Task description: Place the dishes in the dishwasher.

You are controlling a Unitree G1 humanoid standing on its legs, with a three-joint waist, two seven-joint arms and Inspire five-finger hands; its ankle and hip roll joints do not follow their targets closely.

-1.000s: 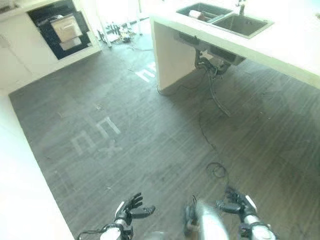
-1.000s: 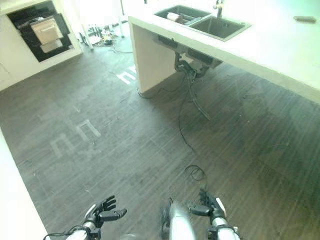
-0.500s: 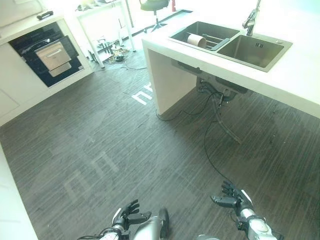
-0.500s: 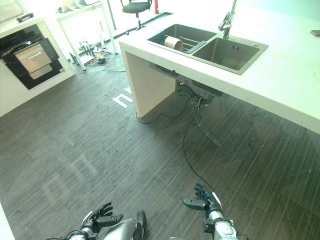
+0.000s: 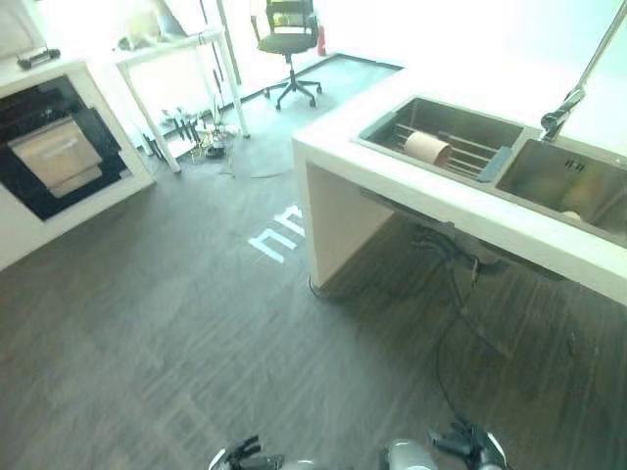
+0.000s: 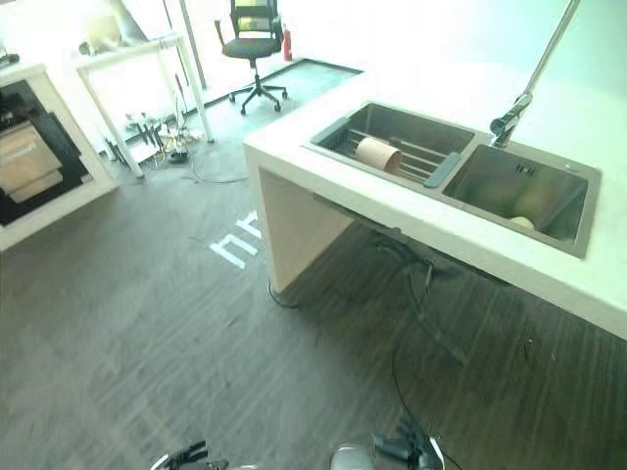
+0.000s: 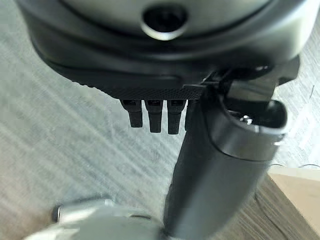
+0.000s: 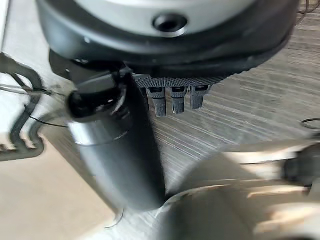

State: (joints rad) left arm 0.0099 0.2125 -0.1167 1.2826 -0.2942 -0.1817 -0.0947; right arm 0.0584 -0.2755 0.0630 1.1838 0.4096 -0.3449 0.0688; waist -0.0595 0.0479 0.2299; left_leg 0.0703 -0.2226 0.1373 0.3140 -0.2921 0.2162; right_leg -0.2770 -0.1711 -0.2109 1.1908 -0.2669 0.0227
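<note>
While both hands hang empty, one cup (image 6: 378, 154) lies in the sink (image 6: 549, 220).

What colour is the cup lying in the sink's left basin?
Light tan; the cup shows best in the right eye view.

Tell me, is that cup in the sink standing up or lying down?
Lying down. The cup rests on its side on the rack in the sink.

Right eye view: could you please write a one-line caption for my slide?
Both empty hands, left and right, hang low over the dark floor; ahead, a double sink holds a cup.
</note>
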